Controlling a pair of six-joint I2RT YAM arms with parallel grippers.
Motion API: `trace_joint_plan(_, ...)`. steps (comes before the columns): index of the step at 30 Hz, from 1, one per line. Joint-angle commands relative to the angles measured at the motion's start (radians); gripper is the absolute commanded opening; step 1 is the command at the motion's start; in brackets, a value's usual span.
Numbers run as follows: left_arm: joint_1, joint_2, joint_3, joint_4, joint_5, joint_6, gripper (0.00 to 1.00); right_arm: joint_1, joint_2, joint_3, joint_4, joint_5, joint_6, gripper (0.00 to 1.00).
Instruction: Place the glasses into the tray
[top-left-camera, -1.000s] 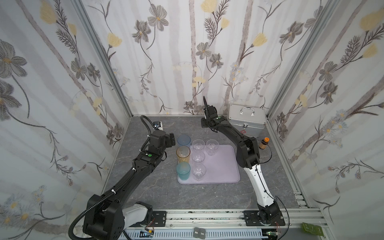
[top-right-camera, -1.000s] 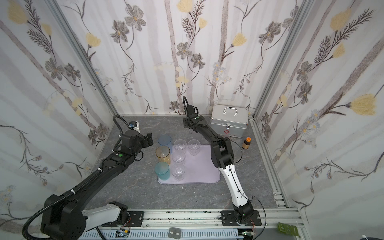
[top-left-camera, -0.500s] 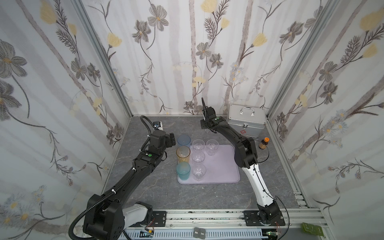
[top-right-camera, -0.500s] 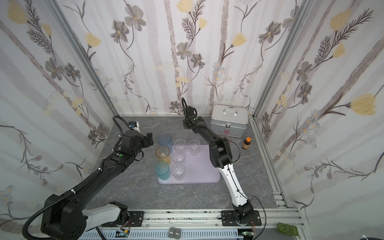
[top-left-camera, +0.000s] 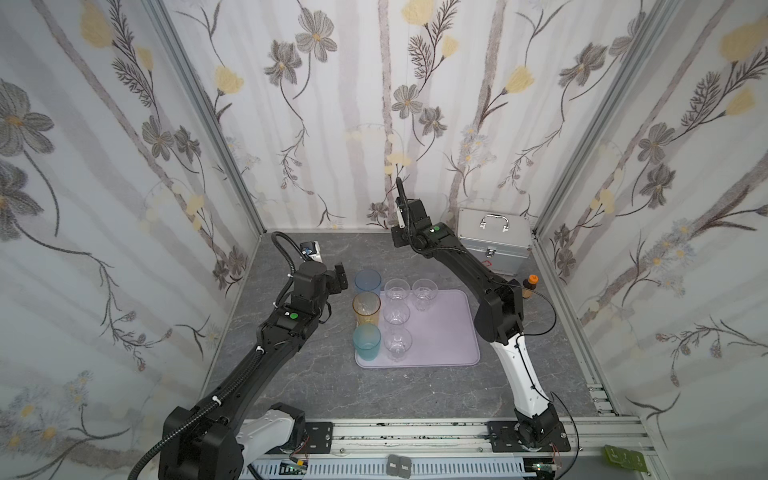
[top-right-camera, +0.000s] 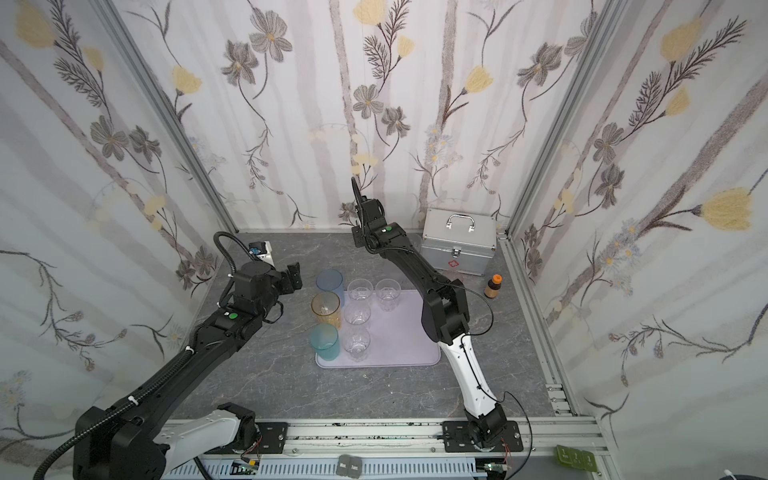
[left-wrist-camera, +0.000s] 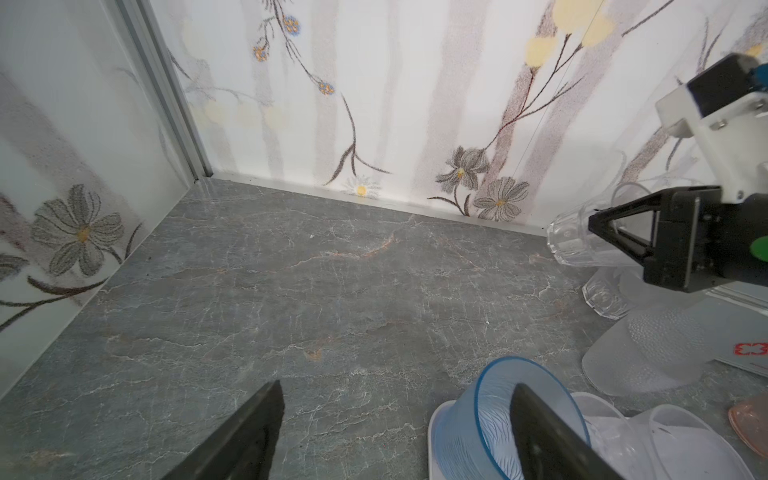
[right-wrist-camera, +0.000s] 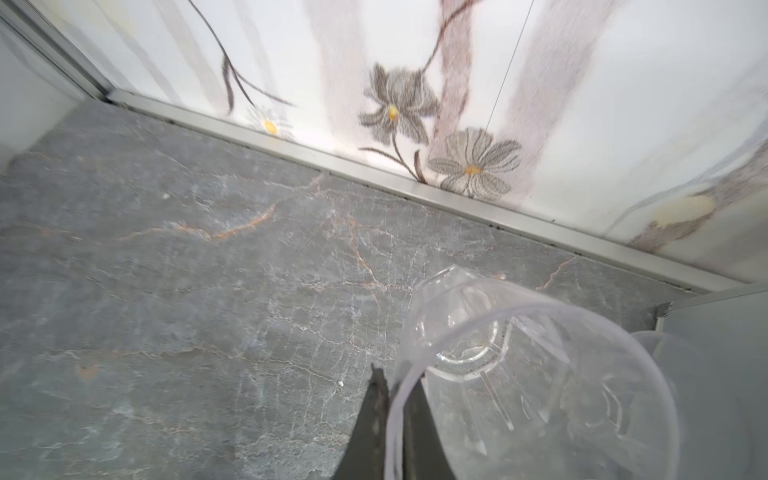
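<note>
In the right wrist view the frame edge cuts off the clear tumbler (right-wrist-camera: 519, 374) and the bases of the right gripper (right-wrist-camera: 394, 395) fingers pinching its rim. In both top views the arm's own wrist hides those fingertips, and the tumbler cannot be made out. In the left wrist view the left gripper (left-wrist-camera: 395, 415) shows only two fingertips. One covers part of the blue tumbler (left-wrist-camera: 469, 419), itself cropped, as are the pink glass (left-wrist-camera: 748, 419) and silver case (left-wrist-camera: 739, 328). The label on the brown bottle (top-left-camera: 528, 286) is too small to read.
</note>
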Motion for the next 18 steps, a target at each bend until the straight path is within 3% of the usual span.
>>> trace_joint_plan(1, -0.070, -0.012, 0.049, -0.007, -0.109, 0.016, 0.87, 0.010, -0.086, -0.046, -0.016, -0.011, 0.038, 0.05)
trace_joint_plan(5, -0.237, 0.027, 0.098, -0.013, -0.163, -0.011, 0.87, 0.017, -0.260, -0.251, -0.002, 0.014, 0.089, 0.05)
trace_joint_plan(11, -0.441, 0.178, 0.160, -0.006, -0.160, -0.090, 0.87, 0.015, -0.617, -0.711, 0.069, 0.084, 0.159, 0.05)
trace_joint_plan(18, -0.469, 0.251, 0.173, 0.010, -0.144, -0.099, 0.89, 0.009, -0.969, -1.148, 0.062, 0.138, 0.252, 0.05)
